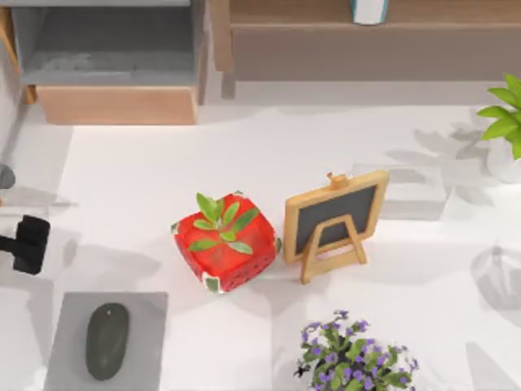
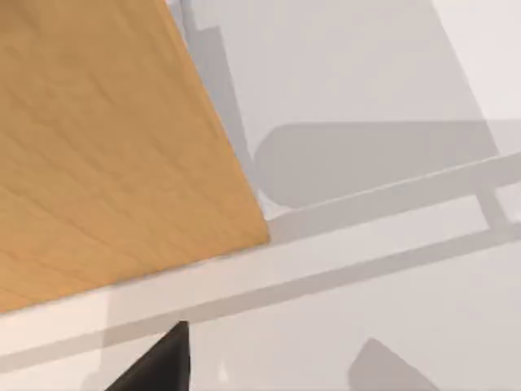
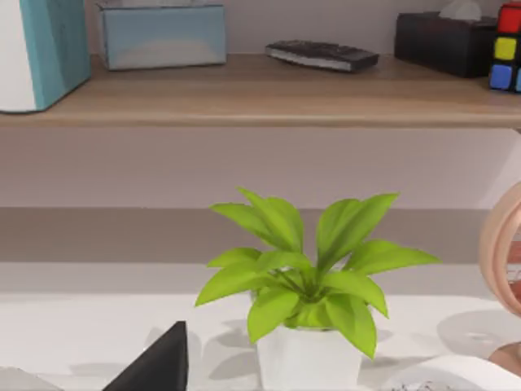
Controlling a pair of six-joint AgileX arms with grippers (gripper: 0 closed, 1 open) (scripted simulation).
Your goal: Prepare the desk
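The desk (image 1: 269, 155) is a wide white tabletop. Near its middle stands a red strawberry-shaped pot (image 1: 225, 244) with a small green plant, and a wood-framed chalkboard easel (image 1: 334, 218) stands just to its right. My left gripper (image 1: 26, 243) is a black shape at the desk's left edge, apart from every object; a dark part of it (image 2: 159, 365) shows in the left wrist view above white surface beside a wood panel (image 2: 98, 147). A dark part of my right gripper (image 3: 159, 365) shows in the right wrist view, facing a leafy plant in a white pot (image 3: 305, 326).
A grey mat (image 1: 142, 326) with a dark mouse (image 1: 107, 340) lies at the front left. Purple flowers (image 1: 354, 358) stand at the front, a leafy plant (image 1: 506, 122) at the right edge. A wooden shelf unit (image 1: 114, 57) and a shelf (image 3: 260, 90) with boxes line the back.
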